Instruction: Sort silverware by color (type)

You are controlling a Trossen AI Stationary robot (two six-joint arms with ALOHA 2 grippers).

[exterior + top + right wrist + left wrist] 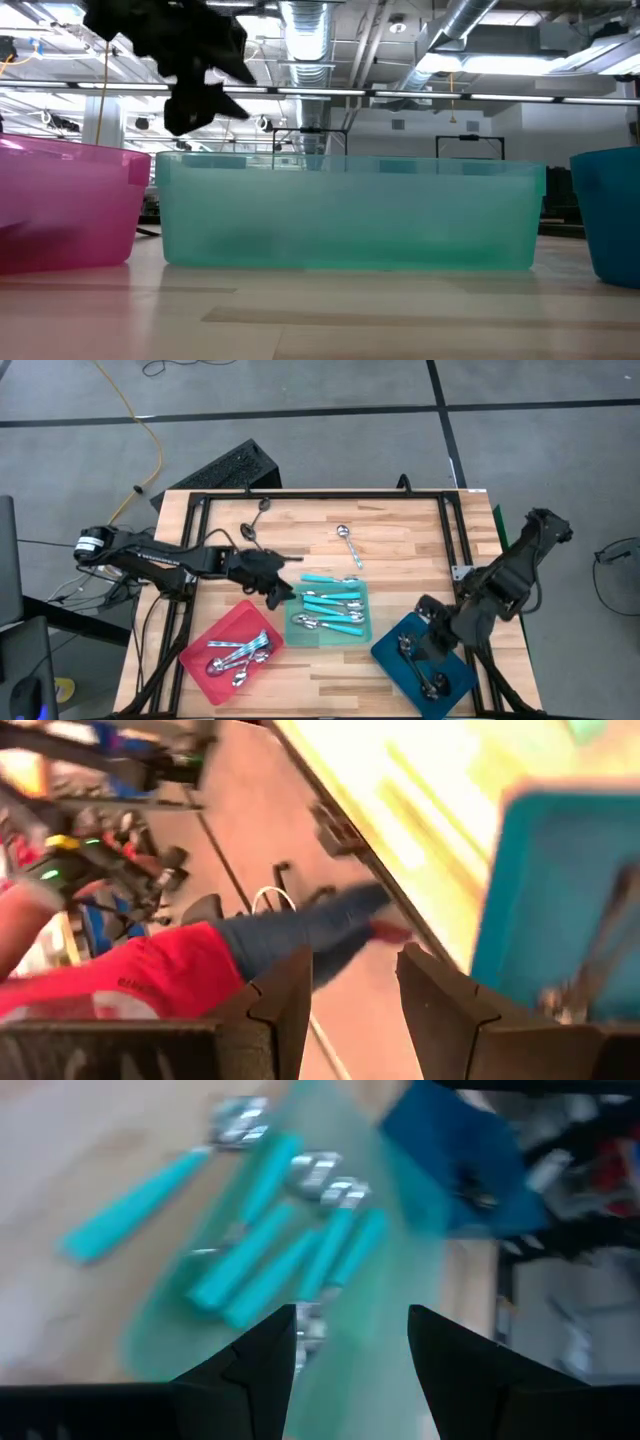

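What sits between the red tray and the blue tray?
The translucent teal tray of turquoise-handled spoons, seen in the high view.

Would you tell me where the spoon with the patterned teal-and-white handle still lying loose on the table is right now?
In the high view, the spoon with the patterned teal-and-white handle lies alone on the bare wood near the table's far middle, just beyond the teal tray.

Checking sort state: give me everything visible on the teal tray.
The teal tray is a translucent, plastic-looking rectangular bin, upright on the wooden table between the red tray and the blue tray. It holds several turquoise-handled spoons, lying roughly parallel; one more rests on the table just beyond its far rim. The left gripper hovers at its corner, fingers open and empty.
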